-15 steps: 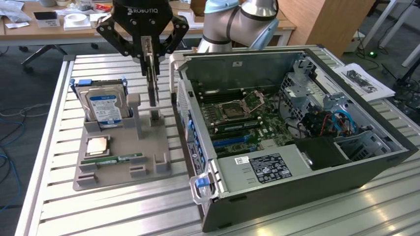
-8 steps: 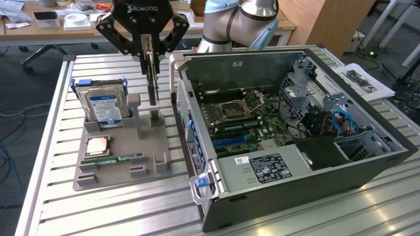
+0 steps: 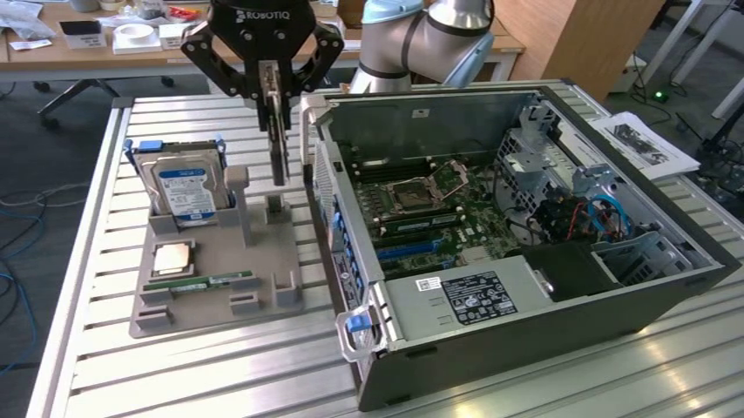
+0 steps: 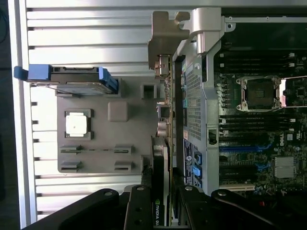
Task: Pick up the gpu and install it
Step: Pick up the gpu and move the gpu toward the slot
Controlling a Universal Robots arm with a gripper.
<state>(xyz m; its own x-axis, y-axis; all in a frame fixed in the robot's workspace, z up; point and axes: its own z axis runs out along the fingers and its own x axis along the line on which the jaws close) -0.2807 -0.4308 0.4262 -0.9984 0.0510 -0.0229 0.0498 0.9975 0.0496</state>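
A black Robotiq two-finger gripper [image 3: 271,91] on a grey and blue robot arm [image 3: 419,35] hangs over a table of ribbed aluminium slats [image 3: 174,374]. Its fingers [image 3: 239,74] are pinched in from both sides on the gpu [image 3: 278,148], a thin dark expansion card seen edge-on and held upright. The card's lower end is close above a grey plastic holder tray [image 3: 209,300]; whether it touches the tray's upright post I cannot tell.

The card is just beside the outer wall of an open dark desktop computer case [image 3: 524,340], which lies on its side with its green motherboard [image 3: 442,218] exposed.

In the tray, a silver boxy hard drive with a blue-and-white label [image 3: 186,187] stands upright in a slot on the exterior view's left. In front of it lie a square silver processor chip [image 3: 172,259] and a short narrow green memory stick [image 3: 215,281].

In the wrist view the card [image 4: 162,153] runs between the gripper's [image 4: 160,215] dark fingers [image 4: 139,211], between the tray [image 4: 96,163] and the case wall [image 4: 194,105].
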